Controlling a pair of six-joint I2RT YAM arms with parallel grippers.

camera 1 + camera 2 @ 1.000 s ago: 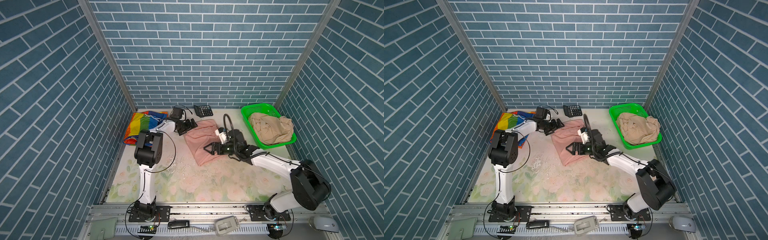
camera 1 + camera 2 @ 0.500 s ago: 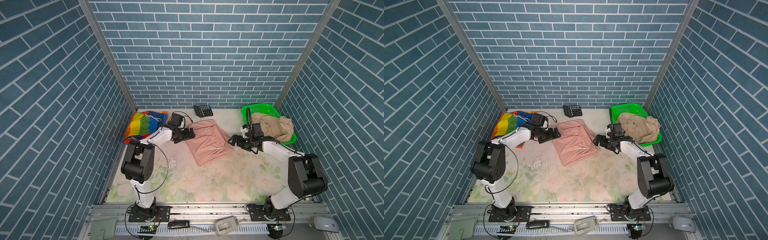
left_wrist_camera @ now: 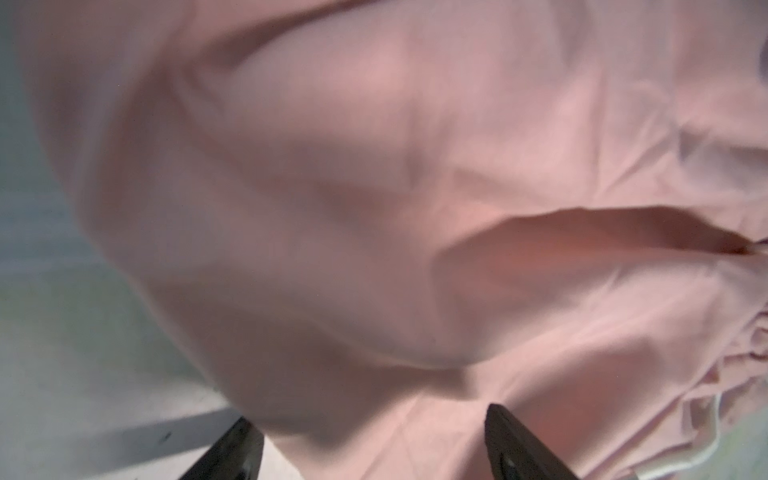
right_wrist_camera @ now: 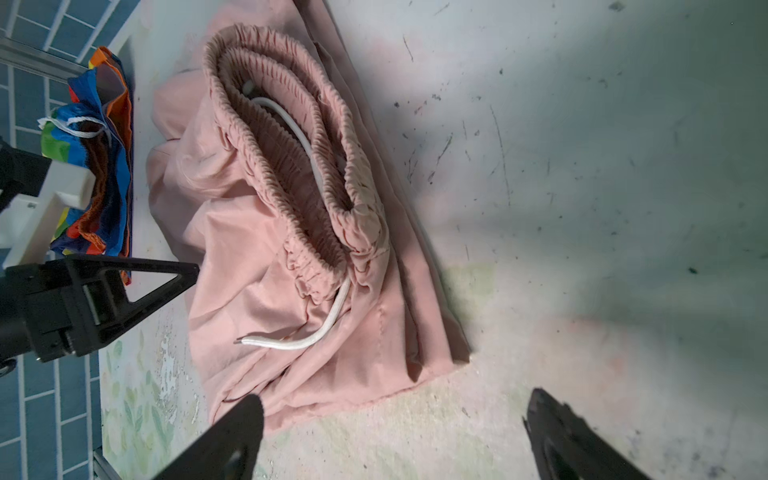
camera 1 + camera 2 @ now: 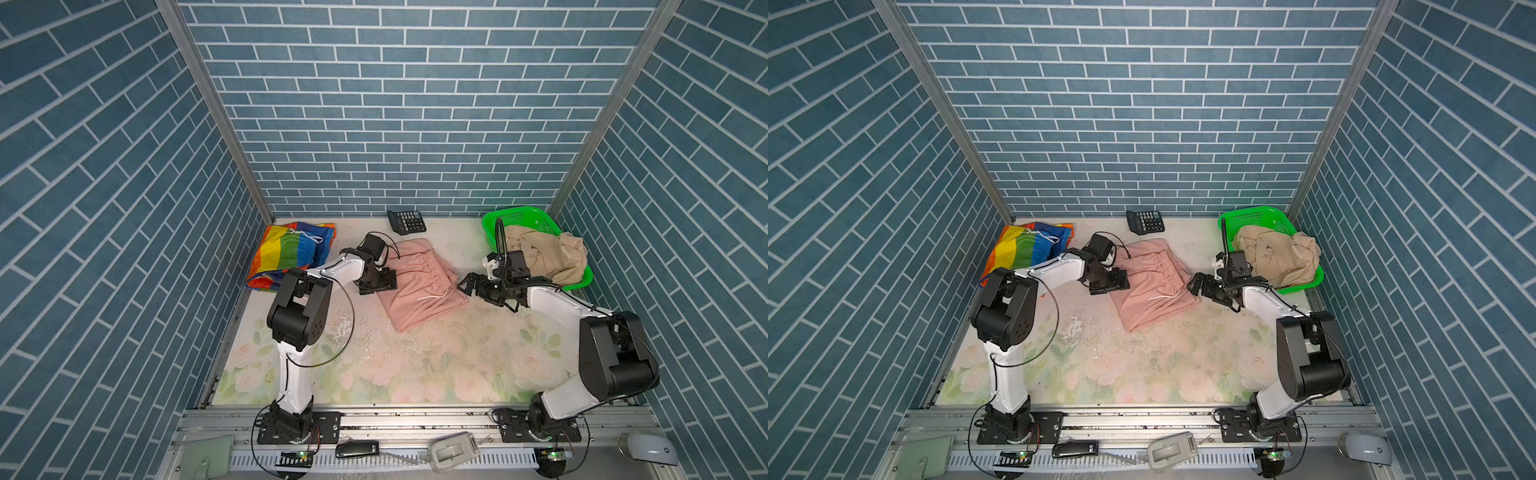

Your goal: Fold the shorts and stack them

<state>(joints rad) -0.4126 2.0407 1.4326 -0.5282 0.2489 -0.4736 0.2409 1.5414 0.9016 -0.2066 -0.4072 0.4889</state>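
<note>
Pink shorts (image 5: 419, 286) lie folded on the bench (image 5: 415, 365). I note left tool (image 5: 386, 282) spread at their edge, right tool (image 5: 466, 286) spread, empty, beside them. Risk: pinching one layer or the drawstring (image 5: 430, 297) drags the fold open.

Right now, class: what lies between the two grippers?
The pink shorts lie between the left gripper and the right gripper; both top views show this.
</note>
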